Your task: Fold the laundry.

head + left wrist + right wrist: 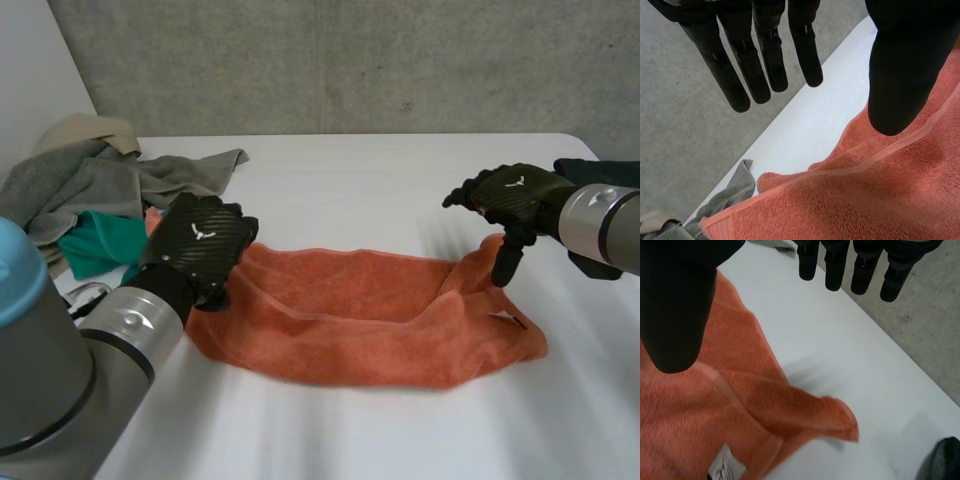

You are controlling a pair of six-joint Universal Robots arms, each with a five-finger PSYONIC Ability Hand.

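Observation:
An orange towel (370, 320) lies crumpled lengthwise across the white table (380, 180). My left hand (195, 240) hovers over the towel's left end. In the left wrist view its fingers (740, 65) and thumb are straight and apart, with the towel's hemmed edge (865, 200) below them and nothing between them. My right hand (515, 195) is above the towel's right end, which rises in a peak near its thumb. In the right wrist view the thumb (675, 305) hangs over the towel (700, 415) with the fingers spread away from it. A white label (725, 467) shows on the towel.
A pile of grey and beige laundry (90, 185) with a green cloth (100, 240) sits at the table's left, right behind my left hand; a grey cloth (735, 192) touches the towel's corner. A dark object (600, 170) lies at the table's right edge behind my right arm.

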